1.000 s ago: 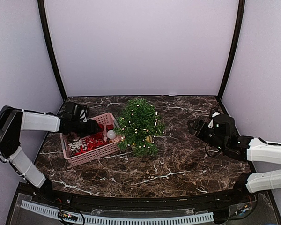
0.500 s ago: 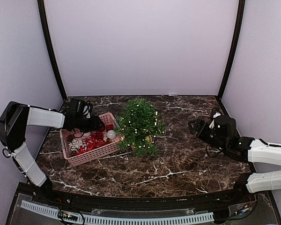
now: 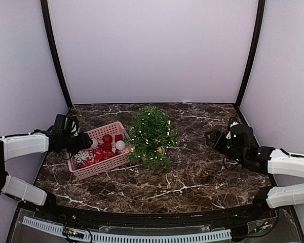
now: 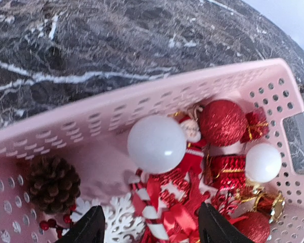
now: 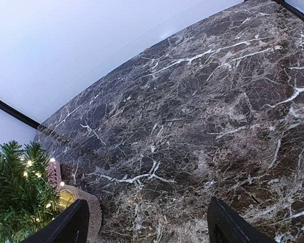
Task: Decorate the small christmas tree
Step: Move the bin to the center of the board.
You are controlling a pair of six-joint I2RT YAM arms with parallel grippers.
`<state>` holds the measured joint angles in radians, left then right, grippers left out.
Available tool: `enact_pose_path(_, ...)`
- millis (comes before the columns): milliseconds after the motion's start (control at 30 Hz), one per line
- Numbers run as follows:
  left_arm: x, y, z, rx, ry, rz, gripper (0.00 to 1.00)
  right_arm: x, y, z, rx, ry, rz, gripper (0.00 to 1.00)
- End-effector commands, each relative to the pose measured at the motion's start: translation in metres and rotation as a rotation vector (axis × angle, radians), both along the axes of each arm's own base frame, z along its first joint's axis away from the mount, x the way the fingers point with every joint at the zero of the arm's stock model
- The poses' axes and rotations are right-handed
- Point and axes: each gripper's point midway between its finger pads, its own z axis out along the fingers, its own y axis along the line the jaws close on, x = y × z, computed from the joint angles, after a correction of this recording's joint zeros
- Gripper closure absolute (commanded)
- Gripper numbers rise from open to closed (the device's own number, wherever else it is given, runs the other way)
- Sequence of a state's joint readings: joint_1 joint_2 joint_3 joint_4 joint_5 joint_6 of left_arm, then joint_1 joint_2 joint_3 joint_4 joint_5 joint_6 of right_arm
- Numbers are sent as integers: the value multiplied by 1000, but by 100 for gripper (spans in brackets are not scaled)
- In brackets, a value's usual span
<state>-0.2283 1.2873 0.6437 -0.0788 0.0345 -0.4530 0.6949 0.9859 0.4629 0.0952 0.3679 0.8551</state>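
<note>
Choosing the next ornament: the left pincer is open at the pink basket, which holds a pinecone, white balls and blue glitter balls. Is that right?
Not quite. The glitter balls are red, not blue, as the left wrist view shows. The rest holds: the left pincer is open at the pink basket, which holds a pinecone and white balls.
</note>
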Motion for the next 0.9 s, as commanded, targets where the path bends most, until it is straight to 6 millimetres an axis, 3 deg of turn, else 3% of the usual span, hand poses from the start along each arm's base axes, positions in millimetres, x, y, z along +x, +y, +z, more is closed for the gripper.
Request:
enact_pose_path(0,-33,3,-17,-39,119,6,36,9,-7,19,17,-35,-65,19)
enact_pose_path(133,-38,5,-26,-33,142,15,41,13,-6,21,10,-40,-71,19)
enact_pose_path(567,-5,16,-37,61,106,57,60,15,-2,17,-22,-37,-46,19)
enact_pose_path(867,15,0,-44,55,111,-41,81,12,-5,18,-15,-42,-53,19)
